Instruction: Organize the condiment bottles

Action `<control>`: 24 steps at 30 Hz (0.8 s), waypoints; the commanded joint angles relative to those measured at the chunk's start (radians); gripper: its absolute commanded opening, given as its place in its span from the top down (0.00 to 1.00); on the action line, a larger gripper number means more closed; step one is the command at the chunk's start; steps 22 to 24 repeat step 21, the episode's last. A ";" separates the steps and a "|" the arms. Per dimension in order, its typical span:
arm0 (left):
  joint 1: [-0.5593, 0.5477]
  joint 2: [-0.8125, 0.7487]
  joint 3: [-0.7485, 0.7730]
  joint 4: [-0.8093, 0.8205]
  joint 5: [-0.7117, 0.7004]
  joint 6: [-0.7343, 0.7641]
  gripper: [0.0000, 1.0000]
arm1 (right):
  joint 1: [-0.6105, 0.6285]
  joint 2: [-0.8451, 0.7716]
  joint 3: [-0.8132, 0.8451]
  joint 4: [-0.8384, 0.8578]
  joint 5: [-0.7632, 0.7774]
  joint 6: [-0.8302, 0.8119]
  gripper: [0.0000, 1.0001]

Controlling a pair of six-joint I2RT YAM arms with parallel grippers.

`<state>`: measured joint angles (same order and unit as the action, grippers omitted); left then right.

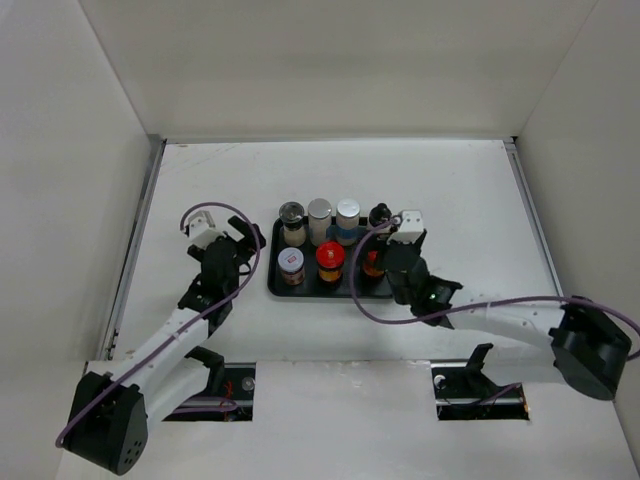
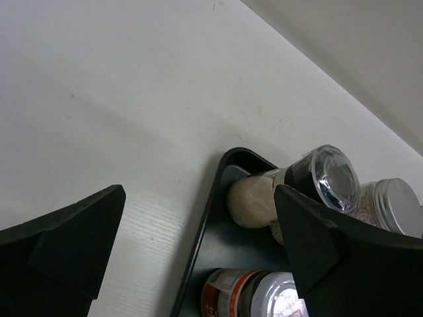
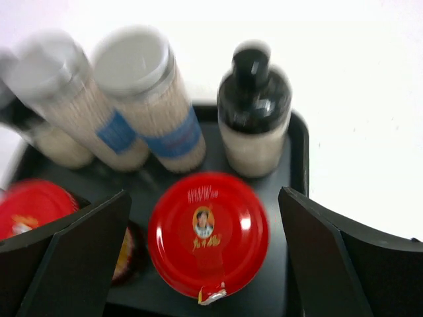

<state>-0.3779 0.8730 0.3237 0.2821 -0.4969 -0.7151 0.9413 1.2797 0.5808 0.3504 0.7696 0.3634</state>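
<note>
Black tray (image 1: 272, 272), frame centre, holds seven upright condiment bottles (image 1: 329, 262) in two rows. Left tool (image 2: 198, 191) and right tool (image 3: 203, 198) spread, pinching nothing.

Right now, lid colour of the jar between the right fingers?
Red lid; shows best in the right wrist view.

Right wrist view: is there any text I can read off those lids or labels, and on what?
Nothing legible.
Red lid: portrait emblem with small characters above and below, too blurred to read.
White-capped jar, blue label: no print readable.
Red-labelled jar, left wrist view: print too small to read.
</note>
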 commanded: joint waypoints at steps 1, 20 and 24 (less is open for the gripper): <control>-0.016 0.021 0.110 -0.102 -0.011 0.011 0.00 | -0.057 -0.129 0.013 0.090 0.019 -0.007 0.00; -0.129 0.056 0.373 -0.282 -0.060 0.106 0.00 | -0.499 -0.459 -0.207 0.074 -0.001 0.321 0.00; -0.134 0.061 0.377 -0.284 -0.065 0.109 0.00 | -0.499 -0.454 -0.203 0.078 -0.007 0.318 0.00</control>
